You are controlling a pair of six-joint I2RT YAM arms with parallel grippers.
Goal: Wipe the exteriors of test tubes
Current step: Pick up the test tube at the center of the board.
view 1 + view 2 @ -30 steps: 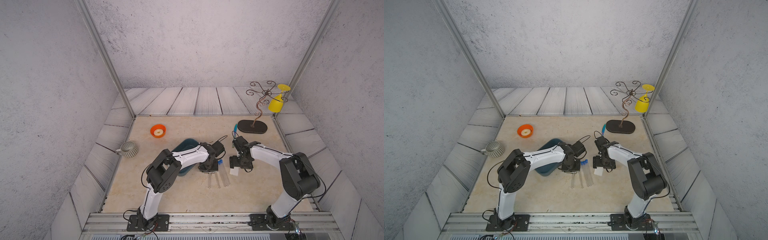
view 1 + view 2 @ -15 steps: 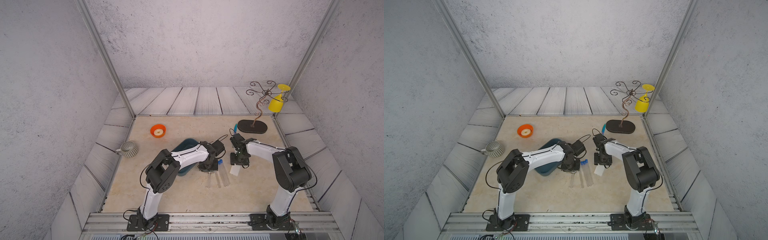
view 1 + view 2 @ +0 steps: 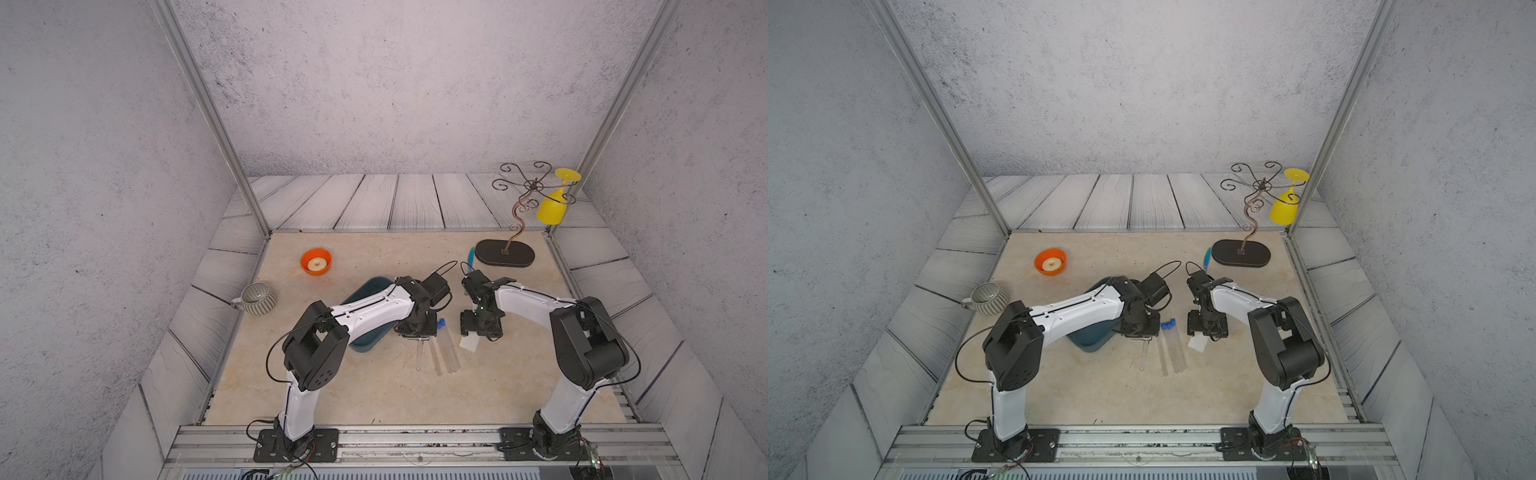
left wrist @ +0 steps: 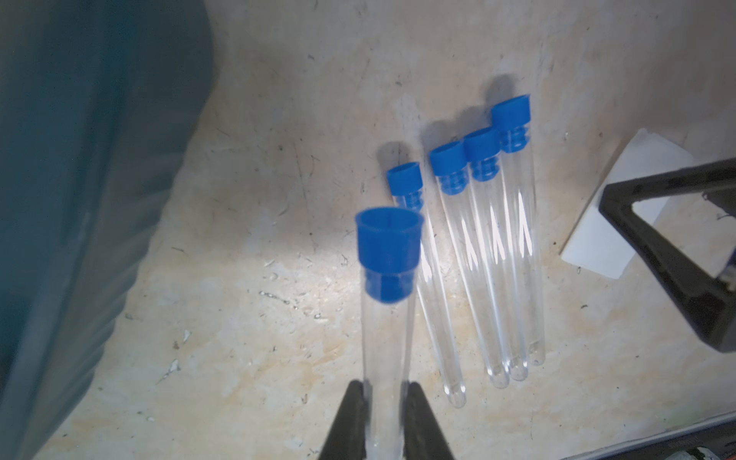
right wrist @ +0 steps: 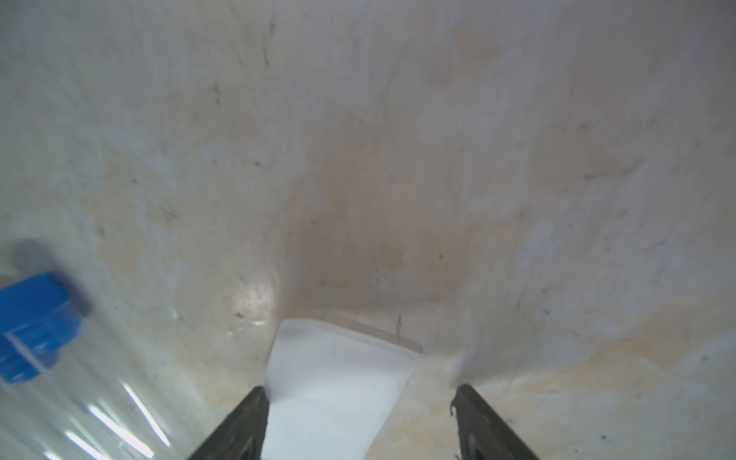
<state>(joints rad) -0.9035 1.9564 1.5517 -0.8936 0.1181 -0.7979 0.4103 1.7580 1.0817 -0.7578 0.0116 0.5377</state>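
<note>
Left jaws clamp slim clear tube (image 4: 385,350) — right jaws seemingly apart.

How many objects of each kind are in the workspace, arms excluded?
test tubes: 5
white wipe: 1
orange bowl: 1
white ring: 1
striped mug: 1
teal tub: 1
wire stand: 1
yellow glass: 1
teal-handled tool: 1
Total: 13

1. The test tubes (image 4: 494,255) are showing clear, with blue caps (image 4: 446,157).
2. The wipe (image 5: 334,382) is looking plain white.
3. The tub (image 3: 368,291) is showing dark teal.
4. The bowl (image 3: 316,261) is glowing orange and the goblet (image 3: 550,210) yellow.
5. The mug (image 3: 258,298) is wearing grey-and-white stripes.
6. The tabletop (image 3: 374,386) is showing beige marbling.
</note>
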